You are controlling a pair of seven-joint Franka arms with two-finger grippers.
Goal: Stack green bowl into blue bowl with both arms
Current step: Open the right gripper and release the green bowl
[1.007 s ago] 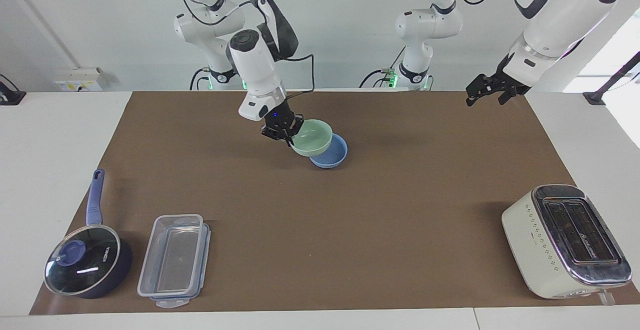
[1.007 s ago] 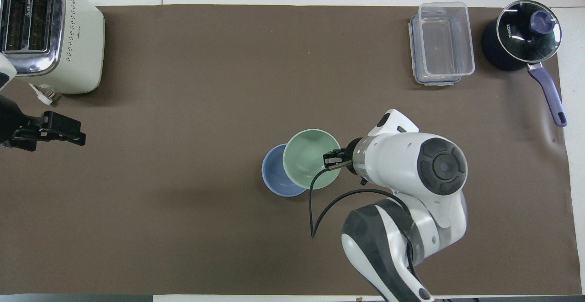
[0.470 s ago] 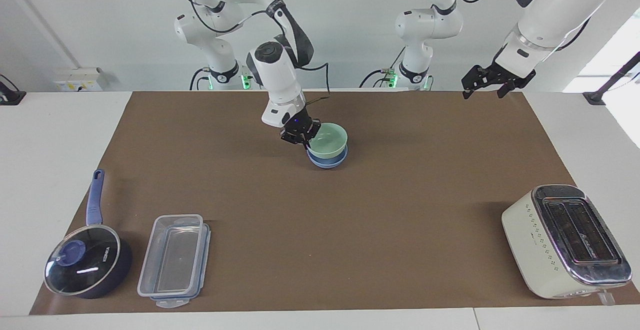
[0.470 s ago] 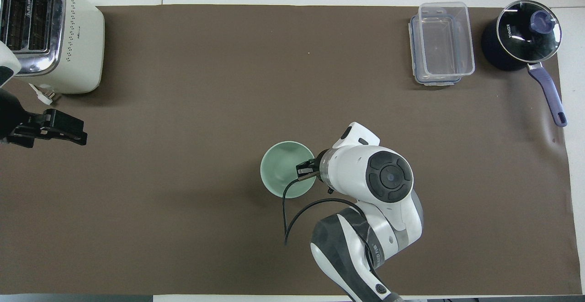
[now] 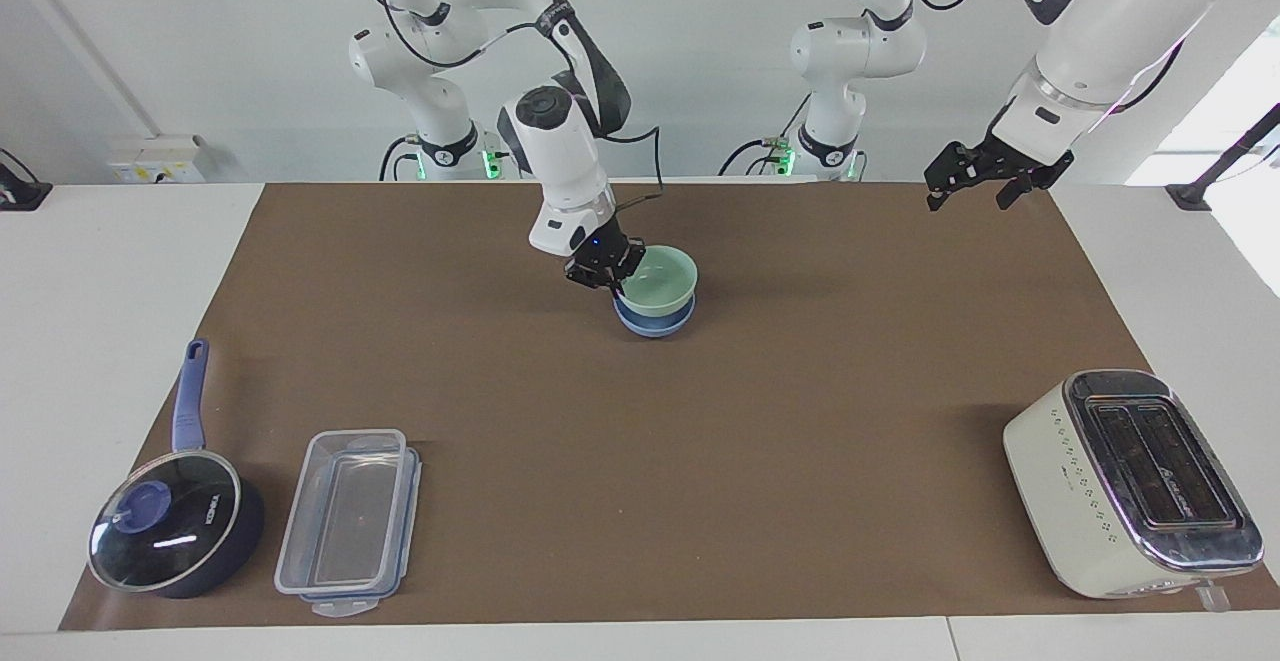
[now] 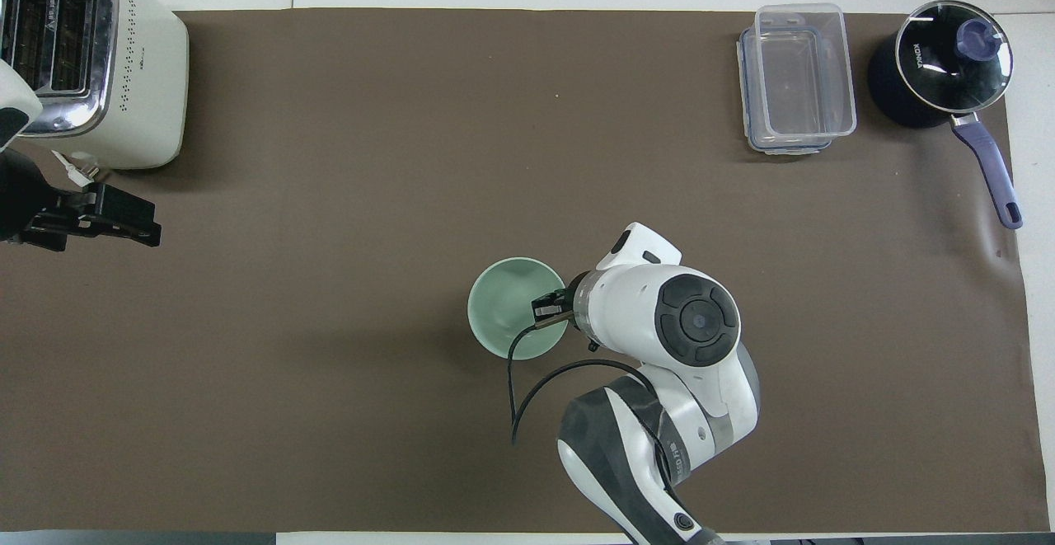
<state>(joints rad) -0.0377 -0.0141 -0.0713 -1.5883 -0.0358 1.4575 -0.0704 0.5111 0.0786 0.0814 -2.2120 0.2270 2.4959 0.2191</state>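
The pale green bowl sits nested in the light blue bowl near the middle of the brown mat. In the overhead view the green bowl covers the blue bowl entirely. My right gripper is shut on the green bowl's rim, on the side toward the right arm's end; it also shows in the overhead view. My left gripper hangs open and empty in the air over the mat at the left arm's end, and shows at the overhead view's edge.
A cream toaster stands at the left arm's end, farther from the robots. A clear lidded container and a dark blue saucepan with a glass lid stand at the right arm's end, also farther out.
My right gripper carried the tilted green bowl over the blue bowl and lowered it level into it. My left gripper rose slightly and drifted a little.
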